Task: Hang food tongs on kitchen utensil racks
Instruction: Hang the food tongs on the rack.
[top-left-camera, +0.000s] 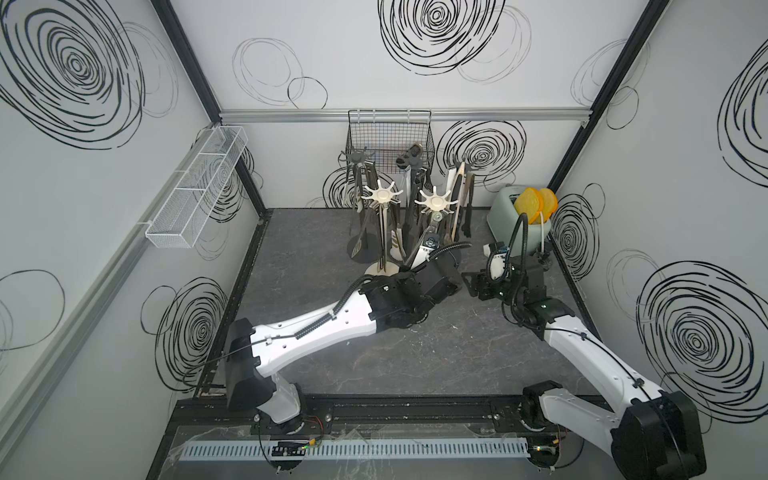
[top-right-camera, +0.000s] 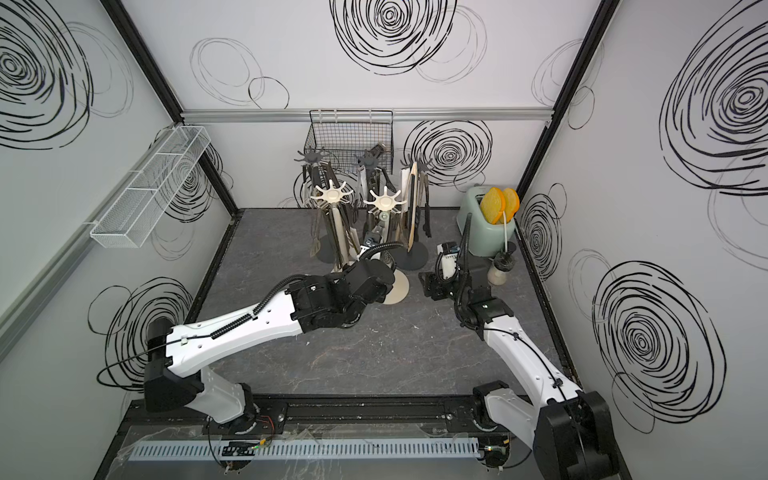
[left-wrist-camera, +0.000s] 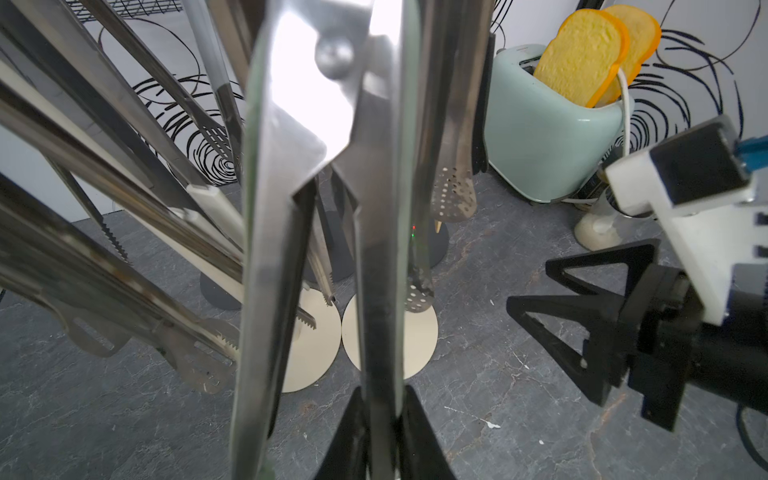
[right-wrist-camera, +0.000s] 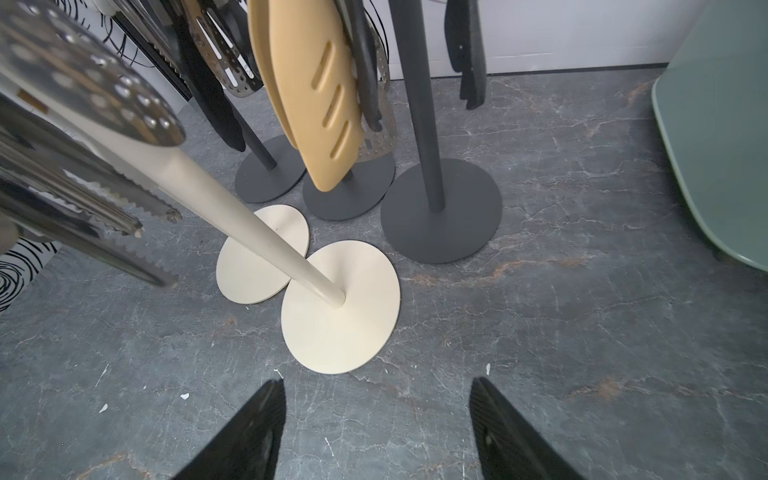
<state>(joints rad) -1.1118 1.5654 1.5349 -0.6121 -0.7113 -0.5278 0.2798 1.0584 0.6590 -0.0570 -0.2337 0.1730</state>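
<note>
Grey marbled tabletop, swirl-patterned white walls, left end effector pinching steel tongs, right end effector spread wide

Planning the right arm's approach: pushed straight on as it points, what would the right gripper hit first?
Probably the nearer cream rack's round base, just ahead of the open right gripper; depth is unclear, so the tabletop might come first.

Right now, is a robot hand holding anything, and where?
The left hand pinches steel tongs by one arm, far from the hinge. The right hand is open and empty.
</note>
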